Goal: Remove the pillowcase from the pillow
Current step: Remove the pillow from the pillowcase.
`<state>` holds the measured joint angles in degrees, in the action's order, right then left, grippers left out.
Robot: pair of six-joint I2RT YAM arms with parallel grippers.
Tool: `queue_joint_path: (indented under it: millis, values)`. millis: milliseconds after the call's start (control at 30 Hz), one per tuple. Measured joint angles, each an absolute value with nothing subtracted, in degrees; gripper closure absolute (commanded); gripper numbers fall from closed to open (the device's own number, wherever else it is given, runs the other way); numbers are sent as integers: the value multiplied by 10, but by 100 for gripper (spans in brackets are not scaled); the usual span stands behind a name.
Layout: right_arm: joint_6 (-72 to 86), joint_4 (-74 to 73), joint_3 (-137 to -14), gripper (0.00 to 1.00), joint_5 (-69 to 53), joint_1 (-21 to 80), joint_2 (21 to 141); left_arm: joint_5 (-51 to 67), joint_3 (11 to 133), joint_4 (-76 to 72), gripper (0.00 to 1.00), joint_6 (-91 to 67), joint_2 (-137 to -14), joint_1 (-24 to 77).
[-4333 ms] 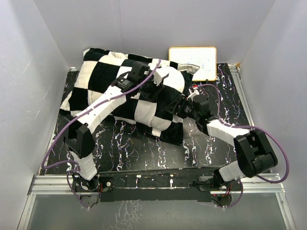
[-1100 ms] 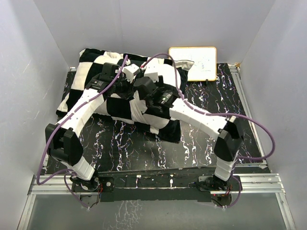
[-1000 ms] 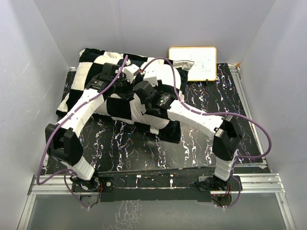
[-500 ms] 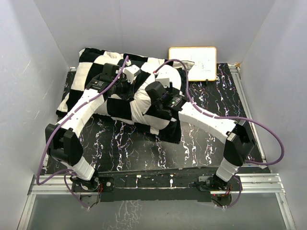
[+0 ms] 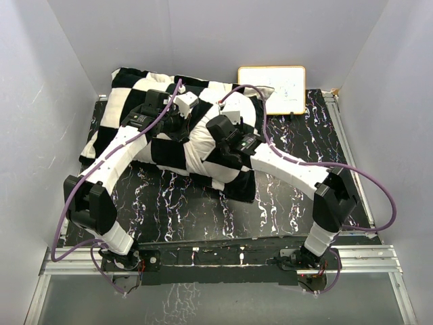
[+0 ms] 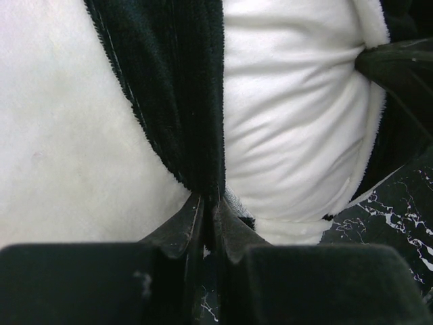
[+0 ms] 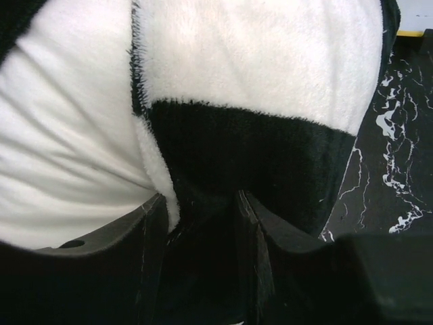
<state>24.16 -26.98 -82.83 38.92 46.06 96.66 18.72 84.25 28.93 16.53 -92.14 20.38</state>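
Observation:
The black and cream checkered pillowcase (image 5: 132, 112) lies on the table's back left, bulging as if filled. The plain white pillow is hidden inside it. My left gripper (image 5: 181, 120) is on top of the middle of the pillowcase. In the left wrist view it (image 6: 208, 203) is shut on a fold of black fabric of the pillowcase (image 6: 291, 122). My right gripper (image 5: 218, 137) is just to the right of it. In the right wrist view it (image 7: 203, 203) is closing on a thick fold of black plush of the pillowcase (image 7: 257, 68).
A small whiteboard (image 5: 272, 88) with a yellow frame leans at the back right, touching the pillowcase's corner. White walls enclose the black marbled table (image 5: 284, 203) on three sides. Purple cables loop over both arms.
The right arm swung in from the right onto the pillowcase's middle to grip it, then drew slightly back to the right. The left gripper shifted left along the top. The fabric bunched between them.

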Motion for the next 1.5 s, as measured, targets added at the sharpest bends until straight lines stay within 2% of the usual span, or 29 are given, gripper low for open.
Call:
queue_joint_path:
  millis: [133,367,567,633,733,800,833,900,933,967,1000,1067,1167,1367,1500]
  values:
    - [252,-275,-829,67,409,451,983,187,841,287,100,169,-919,204]
    - [284,-203,-685,72,312,327,882,188,823,268,100,188,-905,212]
    - [300,-179,-666,73,281,310,882,195,813,277,100,189,-903,217]
    - [306,-163,-658,71,271,306,892,196,813,277,100,191,-902,217]
    - [313,-140,-649,60,235,289,907,197,813,277,100,195,-901,217]
    - [316,-122,-649,59,192,269,920,198,813,277,100,198,-901,217]
    - [316,-114,-649,61,168,259,926,199,813,277,100,199,-901,217]
    - [316,-99,-649,74,117,243,935,199,815,279,98,202,-901,217]
    - [315,-92,-649,85,91,236,935,199,819,284,83,204,-901,217]
    - [314,-83,-648,91,62,229,934,200,825,292,63,204,-901,217]
    - [309,-75,-648,92,42,226,933,200,834,303,46,208,-902,217]
    - [301,-54,-649,92,9,218,930,203,864,345,31,215,-905,215]
    - [284,-42,-669,92,-21,207,930,203,929,403,20,221,-910,206]
    - [260,-19,-728,92,-89,197,928,218,1095,429,18,245,-938,200]
    - [260,-3,-723,92,-131,197,913,226,1183,421,18,275,-978,212]
